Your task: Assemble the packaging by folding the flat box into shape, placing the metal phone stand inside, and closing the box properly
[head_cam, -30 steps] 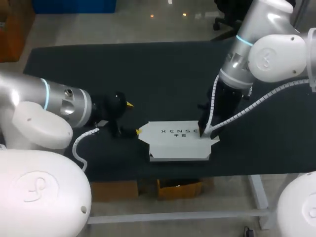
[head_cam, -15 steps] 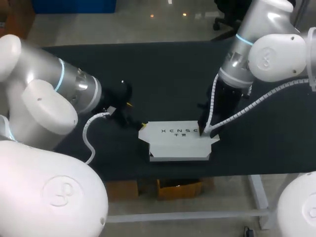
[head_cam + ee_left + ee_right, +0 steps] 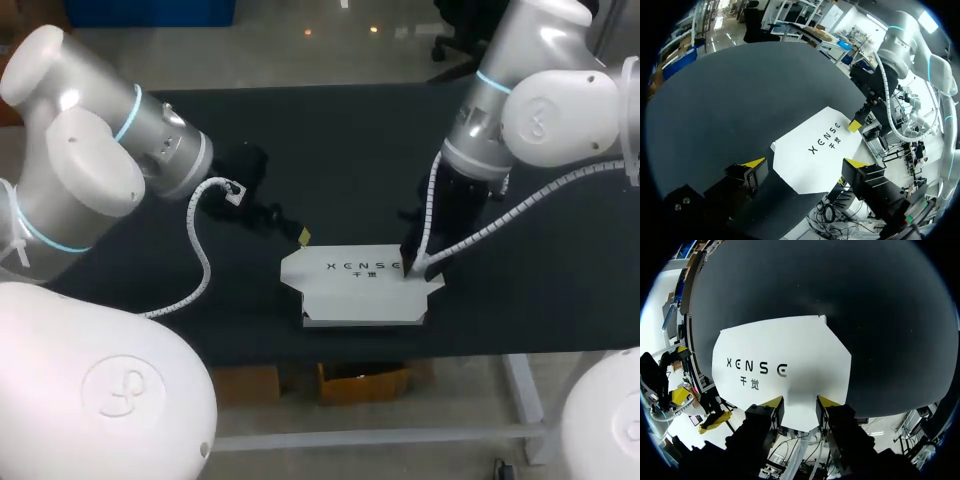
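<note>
Black table [image 3: 330, 140] | white box [image 3: 362, 292] (print up) | left pincer [image 3: 805, 163] parted

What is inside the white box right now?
Nothing inside shows: the white box lies on the table with its printed top panel covering the interior in every view. The right gripper stands at its end. Whether the phone stand is in there cannot be seen.

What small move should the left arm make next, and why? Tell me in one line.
Probably lower the open left hand onto the left end of the flat white cardboard box: it hovers just short of that end, while the right hand sits at the right end.
</note>
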Controlling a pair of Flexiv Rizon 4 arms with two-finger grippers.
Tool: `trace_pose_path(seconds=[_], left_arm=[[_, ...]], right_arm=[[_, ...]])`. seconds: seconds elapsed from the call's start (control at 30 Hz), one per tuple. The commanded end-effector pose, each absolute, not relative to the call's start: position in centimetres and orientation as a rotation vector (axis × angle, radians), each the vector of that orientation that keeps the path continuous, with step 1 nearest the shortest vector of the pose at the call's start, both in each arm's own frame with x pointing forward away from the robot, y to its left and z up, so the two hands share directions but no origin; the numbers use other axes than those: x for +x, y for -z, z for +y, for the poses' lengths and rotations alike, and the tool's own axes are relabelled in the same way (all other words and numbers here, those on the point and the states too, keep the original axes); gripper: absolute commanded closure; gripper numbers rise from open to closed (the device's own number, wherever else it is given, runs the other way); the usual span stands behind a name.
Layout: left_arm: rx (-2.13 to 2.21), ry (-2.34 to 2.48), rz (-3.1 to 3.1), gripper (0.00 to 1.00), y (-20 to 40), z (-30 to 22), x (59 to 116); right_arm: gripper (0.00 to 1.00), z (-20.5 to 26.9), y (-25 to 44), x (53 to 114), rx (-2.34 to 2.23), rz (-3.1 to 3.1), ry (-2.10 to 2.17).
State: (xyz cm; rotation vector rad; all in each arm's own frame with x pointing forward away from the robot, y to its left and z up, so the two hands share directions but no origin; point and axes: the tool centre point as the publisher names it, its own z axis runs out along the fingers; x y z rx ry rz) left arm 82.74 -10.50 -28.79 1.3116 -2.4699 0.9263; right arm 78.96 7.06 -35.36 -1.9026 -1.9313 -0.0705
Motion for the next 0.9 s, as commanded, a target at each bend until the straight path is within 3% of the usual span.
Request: trace_pose_path(seconds=[0.03,0.23,0.9], left_arm=[[1.630,-0.462,-2.061,0.00,28.9,-11.4,82.4],[1.956,-0.332,-1.810,0.00,29.2,-11.9,81.7],[1.941,-0.305,-1.841,0.00,30.1,-12.9,82.9]], right_arm=[[0.61,7.2,35.5,79.0,-1.900,-1.931,0.067],[0.61,7.3,35.6,79.0,-1.900,-1.930,0.063],[0.63,7.2,35.4,79.0,-1.902,-1.934,0.074]])
